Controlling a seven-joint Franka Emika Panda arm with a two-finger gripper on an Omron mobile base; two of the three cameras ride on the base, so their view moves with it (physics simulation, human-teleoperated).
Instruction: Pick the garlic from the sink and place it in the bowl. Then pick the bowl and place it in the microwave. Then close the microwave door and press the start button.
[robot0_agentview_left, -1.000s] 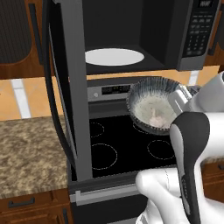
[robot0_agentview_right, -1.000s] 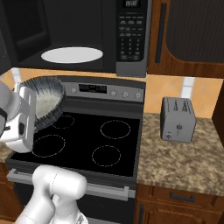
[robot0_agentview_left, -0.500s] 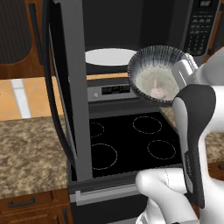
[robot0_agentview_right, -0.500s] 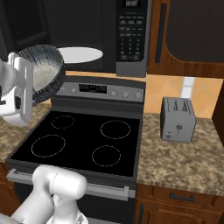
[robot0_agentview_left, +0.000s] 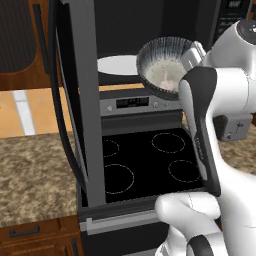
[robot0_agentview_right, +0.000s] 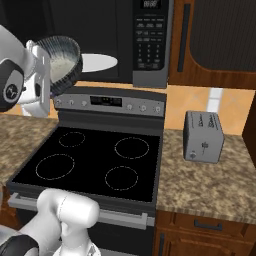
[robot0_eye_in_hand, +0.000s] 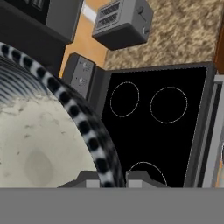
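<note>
While the claw (robot0_eye_in_hand: 106, 180) stays pinched on the rim of the bowl (robot0_agentview_left: 162, 67), it's come up a lot since a second ago, from just over the stove (robot0_agentview_left: 150, 162) to level with the microwave (robot0_agentview_right: 150, 40) opening. Garlic (robot0_agentview_left: 166, 80) sits inside the bowl, tilted but not spilling. Door (robot0_agentview_left: 75, 100) hangs wide open, so sliding it onto the white plate (robot0_agentview_left: 117, 65) looks next.
</note>
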